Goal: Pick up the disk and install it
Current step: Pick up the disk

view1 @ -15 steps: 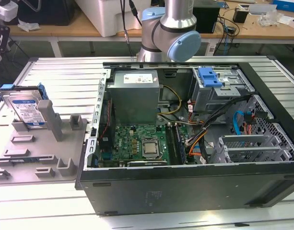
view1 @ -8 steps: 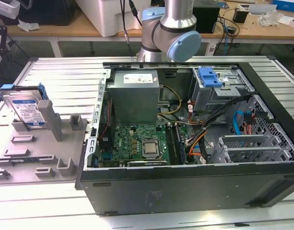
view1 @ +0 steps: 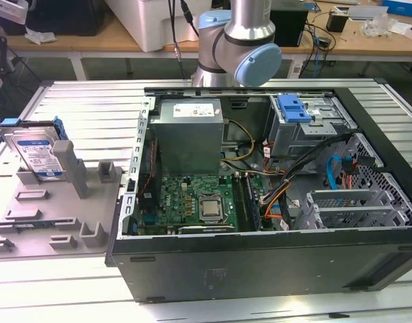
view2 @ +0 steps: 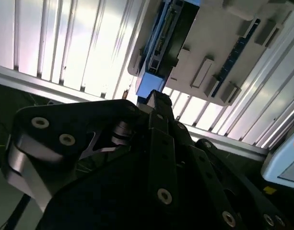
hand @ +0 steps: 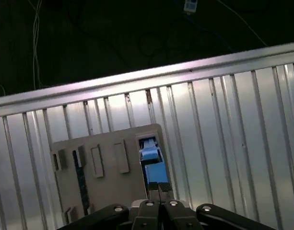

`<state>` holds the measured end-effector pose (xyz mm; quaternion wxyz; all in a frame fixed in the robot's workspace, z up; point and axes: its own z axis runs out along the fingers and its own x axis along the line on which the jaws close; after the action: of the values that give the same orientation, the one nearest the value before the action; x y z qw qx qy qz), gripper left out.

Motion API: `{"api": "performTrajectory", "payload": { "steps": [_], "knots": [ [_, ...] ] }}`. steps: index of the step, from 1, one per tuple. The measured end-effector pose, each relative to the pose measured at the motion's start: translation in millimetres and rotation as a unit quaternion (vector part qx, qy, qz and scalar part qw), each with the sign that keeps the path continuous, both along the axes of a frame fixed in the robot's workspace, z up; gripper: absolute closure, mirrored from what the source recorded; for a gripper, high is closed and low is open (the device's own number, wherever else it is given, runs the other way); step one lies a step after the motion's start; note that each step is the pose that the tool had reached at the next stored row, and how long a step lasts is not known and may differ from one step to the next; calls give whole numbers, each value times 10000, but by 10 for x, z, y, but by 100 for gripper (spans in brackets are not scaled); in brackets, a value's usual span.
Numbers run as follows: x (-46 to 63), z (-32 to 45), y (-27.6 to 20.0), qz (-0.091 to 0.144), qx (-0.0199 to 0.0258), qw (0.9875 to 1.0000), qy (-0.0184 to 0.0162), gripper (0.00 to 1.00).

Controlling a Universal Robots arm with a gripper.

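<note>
Exterior view: disk (view1: 36,152), silver with white-and-blue label and blue frame, stands on edge in grey holder (view1: 31,202) at exterior view's left. Holder sits on ribbed metal table (view1: 85,101), just beside open computer case (view1: 259,269). Arm (view1: 242,33) behind case.
Second wrist view: gripper (view2: 158,103) fingers pressed together, nothing held, apart from disk.
First wrist view: disk edge-on beyond fingertips (hand: 154,188); bare table around holder.

Ribbed metal tabletop (view1: 78,94), wooden workbench (view1: 380,42) behind, black cables (view1: 173,20) on it
</note>
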<state>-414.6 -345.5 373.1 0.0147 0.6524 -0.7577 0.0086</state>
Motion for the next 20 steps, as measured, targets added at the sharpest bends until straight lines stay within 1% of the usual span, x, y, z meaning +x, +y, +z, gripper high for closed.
{"api": "performTrajectory", "payload": {
  "steps": [2,3,5,7,8,10,12,13,14,20],
  "knots": [
    [0,-8,0,319,0,9995,0,89],
    [0,-10,0,403,0,9992,0,89],
    [0,-17,0,626,0,9980,0,89],
    [0,-23,0,833,0,9965,0,89],
    [0,-28,0,982,0,9952,0,89],
    [0,-34,0,1164,0,9932,0,89],
    [0,-41,0,1369,-1,9906,0,89],
    [0,-41,0,1487,-3,9889,1,89],
    [0,-42,0,1523,-3,9883,0,89],
    [-7,-42,0,1520,-3,9884,0,89]
  ]
}}
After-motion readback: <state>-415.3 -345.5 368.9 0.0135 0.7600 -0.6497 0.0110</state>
